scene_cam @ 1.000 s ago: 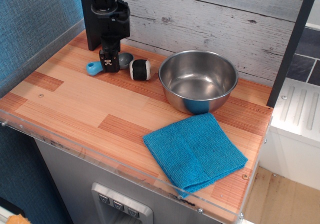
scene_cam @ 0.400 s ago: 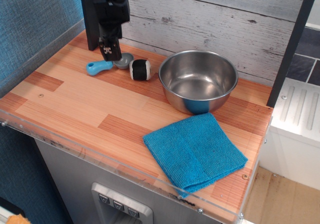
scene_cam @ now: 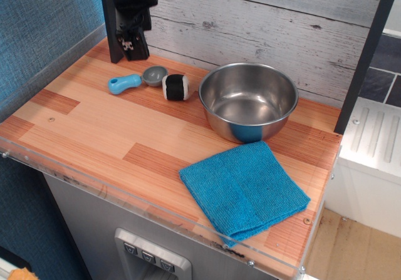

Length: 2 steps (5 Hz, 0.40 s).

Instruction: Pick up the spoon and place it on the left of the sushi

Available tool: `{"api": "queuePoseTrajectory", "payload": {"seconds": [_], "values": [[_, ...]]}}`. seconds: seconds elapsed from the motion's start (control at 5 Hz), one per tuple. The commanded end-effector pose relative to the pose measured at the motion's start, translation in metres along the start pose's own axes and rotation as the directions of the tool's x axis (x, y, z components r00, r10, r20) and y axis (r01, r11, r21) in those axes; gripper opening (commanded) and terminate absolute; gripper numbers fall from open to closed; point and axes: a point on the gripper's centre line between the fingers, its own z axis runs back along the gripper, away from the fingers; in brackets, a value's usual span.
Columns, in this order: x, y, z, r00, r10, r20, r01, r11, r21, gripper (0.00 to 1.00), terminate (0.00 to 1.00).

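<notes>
The spoon [scene_cam: 133, 81] lies flat on the wooden counter, its light-blue handle pointing left and its round grey bowl to the right. The bowl end sits right beside the left side of the sushi [scene_cam: 175, 87], a small black roll with white ends. My gripper [scene_cam: 132, 47] hangs above and behind the spoon, clear of it and empty. Its dark fingers point down; I cannot tell whether they are open or shut.
A large steel bowl [scene_cam: 249, 100] stands right of the sushi. A folded blue cloth [scene_cam: 243, 188] lies near the front right edge. A grey plank wall runs along the back, a blue wall on the left. A dark post [scene_cam: 111, 23] stands behind the gripper.
My gripper has lifted up and back off the spoon. The spoon stays on the counter to the left of the sushi, now fully uncovered.
</notes>
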Motion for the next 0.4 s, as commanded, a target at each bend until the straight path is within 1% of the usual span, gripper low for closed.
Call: {"api": "queuePoseTrajectory", "payload": {"seconds": [0.0,0.2], "values": [[-0.0009,0.0034,0.021,1.0,-0.013,0.008,0.013,0.998,0.055,1.0,0.0],[-0.0009,0.0034,0.021,1.0,-0.013,0.008,0.013,0.998,0.055,1.0,1.0]]}}
